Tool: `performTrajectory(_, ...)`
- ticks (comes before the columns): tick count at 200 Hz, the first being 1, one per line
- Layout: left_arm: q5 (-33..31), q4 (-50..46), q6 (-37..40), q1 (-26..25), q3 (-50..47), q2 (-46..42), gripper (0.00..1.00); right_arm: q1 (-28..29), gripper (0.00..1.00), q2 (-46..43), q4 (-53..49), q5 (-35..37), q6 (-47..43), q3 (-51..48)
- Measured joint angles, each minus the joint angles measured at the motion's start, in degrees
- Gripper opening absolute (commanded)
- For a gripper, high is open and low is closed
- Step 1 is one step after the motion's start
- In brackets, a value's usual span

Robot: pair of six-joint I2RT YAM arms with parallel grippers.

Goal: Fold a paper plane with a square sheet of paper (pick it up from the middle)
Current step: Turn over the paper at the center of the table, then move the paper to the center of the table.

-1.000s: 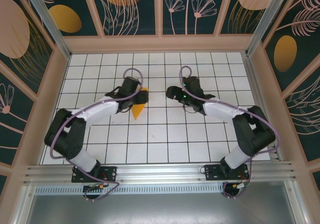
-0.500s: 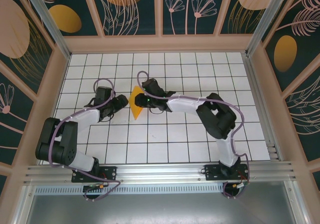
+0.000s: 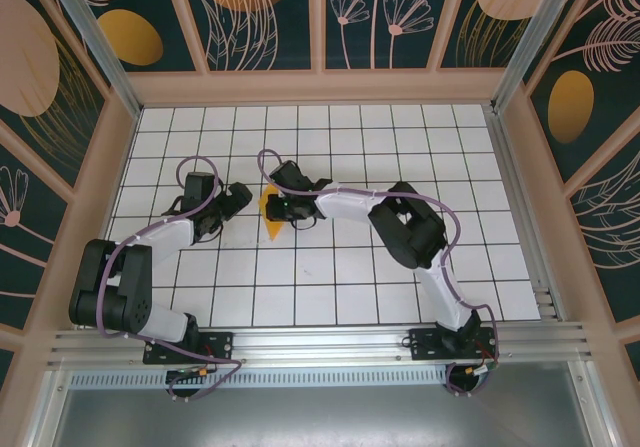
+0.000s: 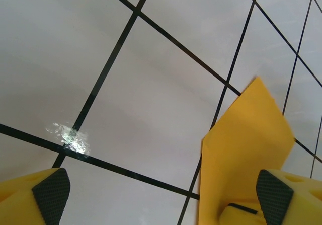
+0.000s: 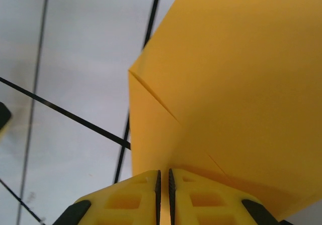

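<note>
White tiles ruled with black lines cover the bench [image 3: 330, 287], and along its near edge runs a metal rail [image 3: 320, 345] with both arm bases bolted to it. Both arms reach toward the far edge from there and meet left of the bench's centre, about midway between the near and far edges.

The left pincer [image 4: 161, 199] hangs low over bare tile with its fingers spread wide and nothing between them. A corner of the sheet of paper [image 3: 270, 222] lies just beside its right finger. The right pincer [image 5: 163, 182] comes in from the right-hand side with its fingers pressed together, over the orange-yellow paper.

The paper is no longer a flat square. From above it reads as a small, narrow, creased shape with its point toward the near edge, and the right wrist view shows a diagonal fold line and overlapping layers. I judge the folding well under way, with the early creases made. Whether the wings are formed cannot be told, so a finished dart looks some steps off.

Beyond the paper the tiles run bare to the far edge, where a pale wooden frame [image 3: 320, 87] rises. Dark teal wall panels [image 3: 350, 17] with pale leaves, flowers and orange ovals [image 3: 130, 37] close in the far and side edges.
</note>
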Motion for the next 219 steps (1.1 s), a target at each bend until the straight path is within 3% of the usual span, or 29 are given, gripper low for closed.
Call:
performTrajectory(54, 2.0, 0.6, 0.0, 0.0, 0.0, 0.0, 0.98, -1.7, 0.17, -2.2, -0.4, -2.7, -12.9, -4.4)
performTrajectory(91, 3.1, 1.9, 0.0, 0.0, -0.6, -0.2, 0.99, -5.1, 0.20, -9.9, -2.9, -5.0, -26.3, -14.2)
performTrajectory(117, 3.5, 2.4, 0.0, 0.0, -1.1, -0.3, 0.98, -7.3, 0.23, -15.9, -6.7, -4.8, -31.1, -19.6)
performTrajectory(143, 3.7, 2.8, 0.0, 0.0, -1.2, -0.3, 0.99, -7.7, 0.27, -20.2, -7.4, -4.0, -29.6, -20.0)
performTrajectory(219, 5.6, 3.5, 0.0, 0.0, -1.9, -0.9, 0.98, -3.7, 0.23, -21.6, -3.7, 4.4, -7.5, -19.5)
